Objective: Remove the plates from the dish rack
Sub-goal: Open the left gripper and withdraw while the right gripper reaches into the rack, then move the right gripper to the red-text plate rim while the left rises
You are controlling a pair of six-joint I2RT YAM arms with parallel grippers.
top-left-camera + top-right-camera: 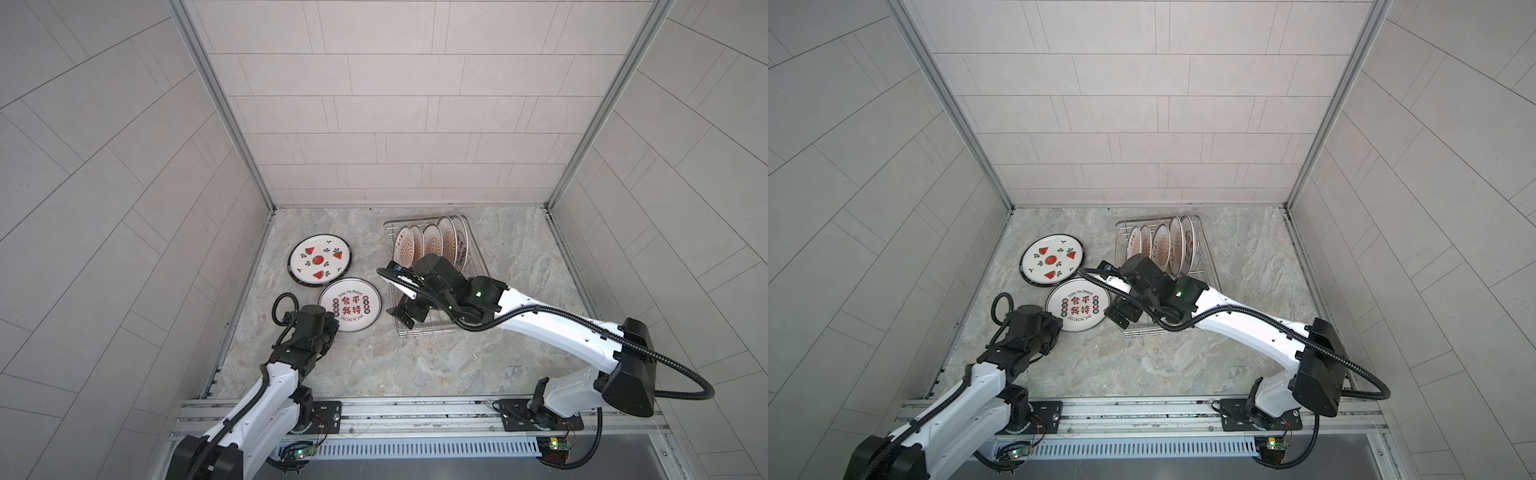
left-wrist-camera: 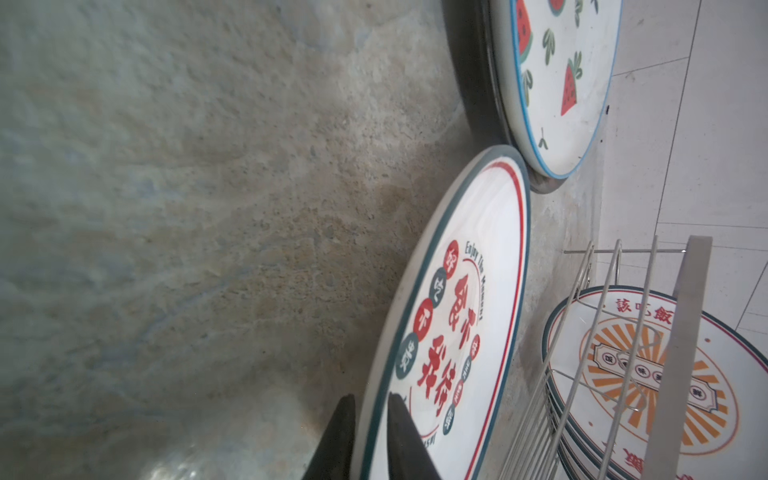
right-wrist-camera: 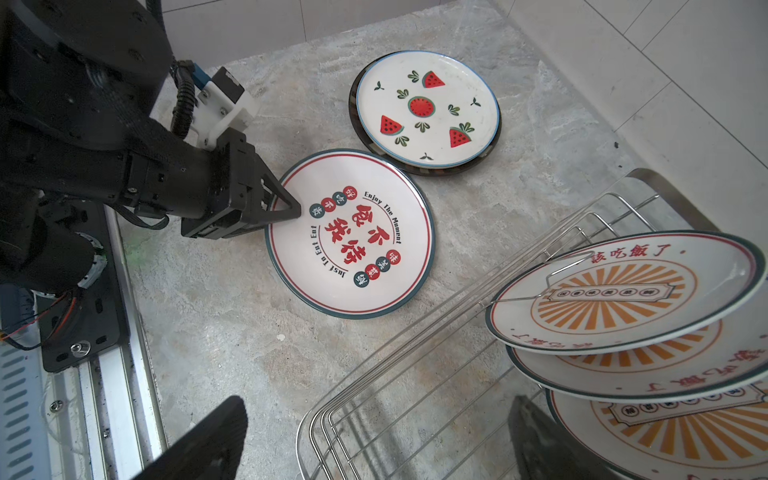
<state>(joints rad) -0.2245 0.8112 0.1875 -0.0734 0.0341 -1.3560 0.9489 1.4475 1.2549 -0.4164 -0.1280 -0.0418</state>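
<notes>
A plate with red Chinese characters point(image 1: 350, 304) point(image 1: 1078, 305) point(image 3: 353, 237) lies flat on the counter. My left gripper point(image 1: 337, 322) point(image 2: 372, 399) straddles its near rim, fingers slightly parted, one above and one below. Behind it a watermelon plate point(image 1: 319, 259) point(image 3: 428, 110) rests on a darker plate. The dish rack point(image 1: 388, 226) point(image 3: 415, 374) stands at the back right with several sunburst plates point(image 1: 432, 245) point(image 3: 623, 299) on edge in its far half. My right gripper point(image 1: 405, 313) point(image 3: 374, 440) hangs wide open over the rack's bare near end, holding nothing.
The marble counter point(image 1: 415, 361) is walled by tiled panels at the left, back and right. A metal rail point(image 1: 415, 409) carrying both arm bases runs along the front edge. The two flat plates lie close to the left wall.
</notes>
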